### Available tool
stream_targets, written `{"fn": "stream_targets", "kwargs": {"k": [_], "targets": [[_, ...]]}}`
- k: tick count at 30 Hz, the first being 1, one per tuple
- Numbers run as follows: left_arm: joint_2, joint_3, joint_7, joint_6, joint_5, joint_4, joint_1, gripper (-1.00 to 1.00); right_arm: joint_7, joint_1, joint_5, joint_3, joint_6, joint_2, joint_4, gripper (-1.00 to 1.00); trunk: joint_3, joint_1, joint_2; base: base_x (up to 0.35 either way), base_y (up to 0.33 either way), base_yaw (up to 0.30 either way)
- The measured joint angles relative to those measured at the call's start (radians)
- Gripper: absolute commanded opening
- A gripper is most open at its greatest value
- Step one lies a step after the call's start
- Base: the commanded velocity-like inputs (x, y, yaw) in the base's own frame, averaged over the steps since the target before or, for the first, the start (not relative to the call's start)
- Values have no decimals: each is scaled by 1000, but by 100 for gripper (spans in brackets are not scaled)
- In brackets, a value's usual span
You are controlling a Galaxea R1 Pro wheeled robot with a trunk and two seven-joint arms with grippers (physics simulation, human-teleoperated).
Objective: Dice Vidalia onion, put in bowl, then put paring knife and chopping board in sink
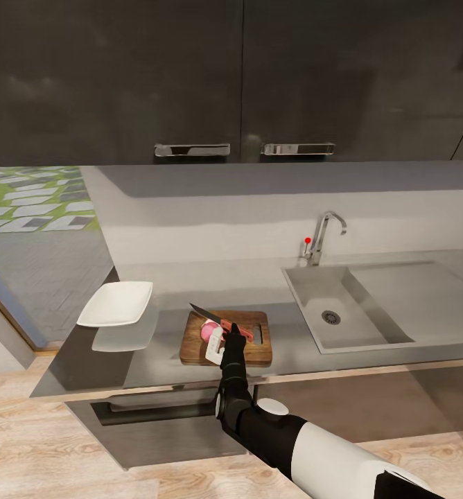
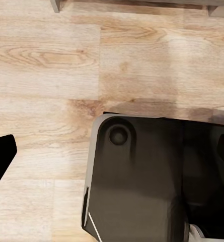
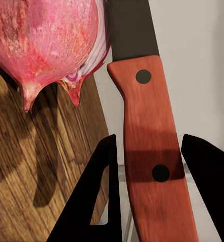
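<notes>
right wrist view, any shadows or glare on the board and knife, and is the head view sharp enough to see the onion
Right wrist view: sharp; the onion casts a dark shadow on the board, a soft shadow band crosses the knife handle between the right hand fingers, no glare. Head view: soft and small; the onion is a pink blob, the countertop mirrors the bowl.

Wood floor and the robot's dark base

Pale wood planks (image 2: pixel 46 75) with knotty grain cover most of the picture — a glossy dark housing (image 2: pixel 142 176) with a round knob sits toward five o'clock. A black fingertip (image 2: pixel 0 156) pokes in at nine o'clock; grey cabinet feet (image 2: pixel 55 5) show at twelve.
</notes>
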Motion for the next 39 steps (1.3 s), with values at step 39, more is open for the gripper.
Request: {"fn": "stream_targets", "kwargs": {"k": [39], "targets": [[-2, 0, 0, 0, 0, 6, 0, 100, -23, 0, 9, -35, -7, 0, -43, -100, 0, 0, 0, 0, 0, 0]]}}
